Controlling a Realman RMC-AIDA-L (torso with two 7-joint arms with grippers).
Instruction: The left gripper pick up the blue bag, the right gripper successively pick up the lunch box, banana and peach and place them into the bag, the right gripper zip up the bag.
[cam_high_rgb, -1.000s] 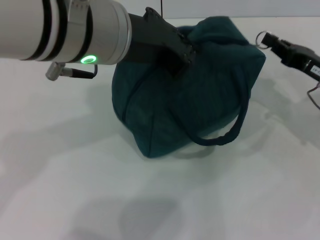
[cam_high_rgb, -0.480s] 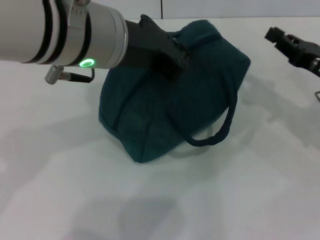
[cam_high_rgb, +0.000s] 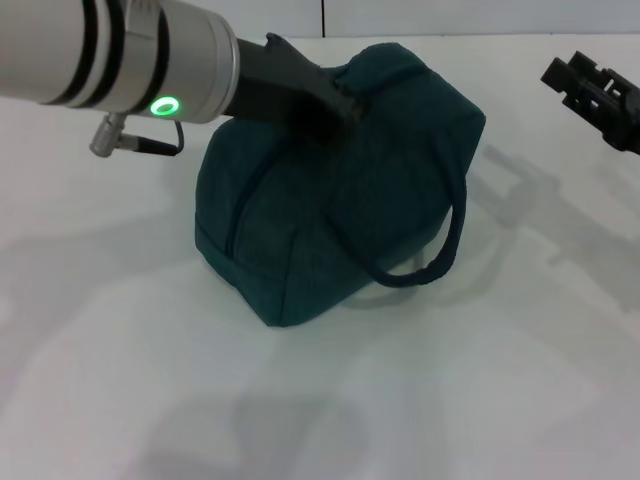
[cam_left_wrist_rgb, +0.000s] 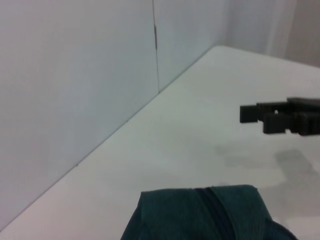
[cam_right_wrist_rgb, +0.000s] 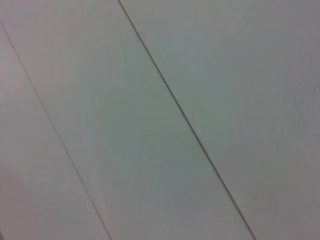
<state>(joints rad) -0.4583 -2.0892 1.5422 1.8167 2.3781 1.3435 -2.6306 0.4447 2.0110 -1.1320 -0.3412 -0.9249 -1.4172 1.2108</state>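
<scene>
The blue bag stands on the white table, its top closed and one loop handle hanging down its right side. My left gripper is shut on the bag's top, reaching in from the upper left. The left wrist view shows the bag's top seam just below the camera. My right gripper hovers well to the right of the bag, apart from it, and also shows in the left wrist view as the right gripper above the table. The lunch box, banana and peach are out of view.
White table stretches in front of and to the right of the bag. A pale wall runs behind the table's far edge. The right wrist view shows only a pale panelled surface.
The bag and my left gripper have shifted to the left together. My right gripper has drawn away from the bag's right end toward the right edge.
</scene>
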